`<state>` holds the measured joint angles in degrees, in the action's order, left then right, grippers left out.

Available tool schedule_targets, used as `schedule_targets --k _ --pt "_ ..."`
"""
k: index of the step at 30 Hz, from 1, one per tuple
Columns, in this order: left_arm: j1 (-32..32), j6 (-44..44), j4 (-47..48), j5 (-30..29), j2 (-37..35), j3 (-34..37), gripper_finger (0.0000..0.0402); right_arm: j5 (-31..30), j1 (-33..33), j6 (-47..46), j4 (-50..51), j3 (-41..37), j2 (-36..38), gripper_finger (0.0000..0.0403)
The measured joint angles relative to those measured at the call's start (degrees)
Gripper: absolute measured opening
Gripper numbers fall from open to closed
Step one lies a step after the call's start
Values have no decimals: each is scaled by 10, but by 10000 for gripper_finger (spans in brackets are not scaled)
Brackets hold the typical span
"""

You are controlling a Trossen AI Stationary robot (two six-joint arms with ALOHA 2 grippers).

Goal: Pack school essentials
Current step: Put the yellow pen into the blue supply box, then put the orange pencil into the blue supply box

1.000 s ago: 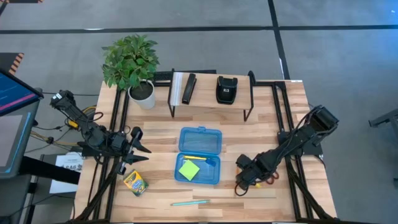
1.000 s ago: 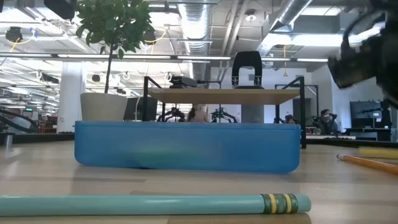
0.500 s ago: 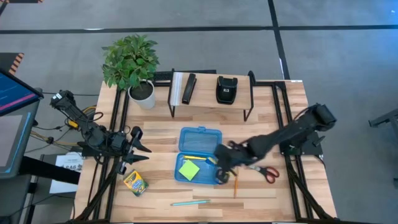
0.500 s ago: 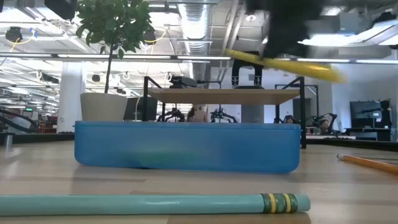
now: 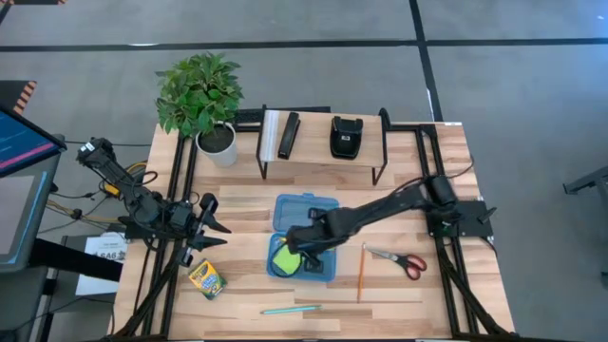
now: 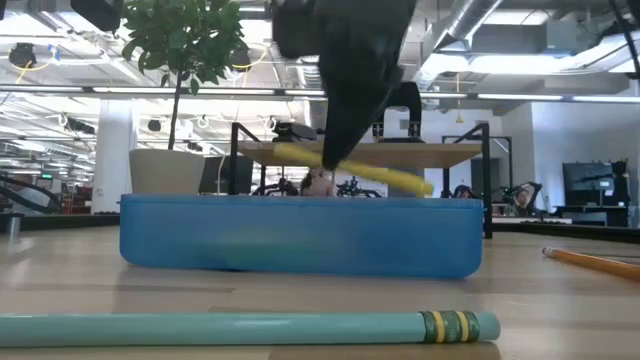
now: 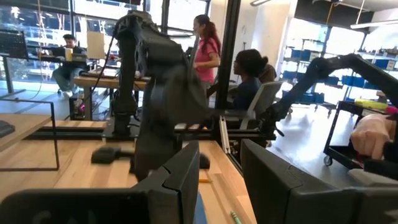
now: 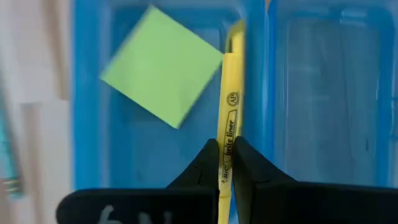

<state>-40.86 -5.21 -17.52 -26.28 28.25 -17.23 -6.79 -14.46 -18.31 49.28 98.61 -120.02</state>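
Observation:
My right gripper (image 5: 306,249) hangs over the open blue box (image 5: 306,211), shut on a yellow highlighter (image 8: 230,93). In the low view the highlighter (image 6: 352,170) shows just above the box's rim (image 6: 300,203). A lime-green sticky-note pad (image 8: 163,65) lies flat inside the box. The crayon box (image 5: 204,278), a teal pencil (image 5: 290,310), an orange pencil (image 5: 360,274) and red-handled scissors (image 5: 399,259) lie on the table. My left gripper (image 5: 215,226) waits open at the table's left edge. My right gripper pinches the highlighter's barrel (image 8: 226,155) between its two fingers, nearer the middle than either end. The fingers come from above, pointing down, and lie across the barrel. The highlighter is lifted clear and tilted over the box, one end lower than the other.
A potted plant (image 5: 199,95) stands at the far left. A low shelf (image 5: 323,142) behind the box carries a black bar and a black hole punch. Bare wood lies to the box's left, out to the crayon box.
My right gripper has travelled from beside the scissors toward the table's left and up a little. It has rolled about its wrist and now hangs over the blue box. The yellow highlighter has come off the table and been carried along.

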Motion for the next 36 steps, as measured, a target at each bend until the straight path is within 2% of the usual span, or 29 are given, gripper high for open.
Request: schedule_targets --k 5,12,22,28,36 --pt "0 0 0 0 0 0 107 28 11 23 -3 30 -39 42" --pt "0 0 1 0 0 0 107 52 26 28 -1 33 -49 70" --pt "0 0 1 0 0 0 107 53 32 20 8 34 -48 173" --pt "0 0 2 0 0 0 107 50 20 -42 63 34 -25 207" --pt "0 -2 5 1 0 0 107 -4 -67 -162 117 -17 48 198"
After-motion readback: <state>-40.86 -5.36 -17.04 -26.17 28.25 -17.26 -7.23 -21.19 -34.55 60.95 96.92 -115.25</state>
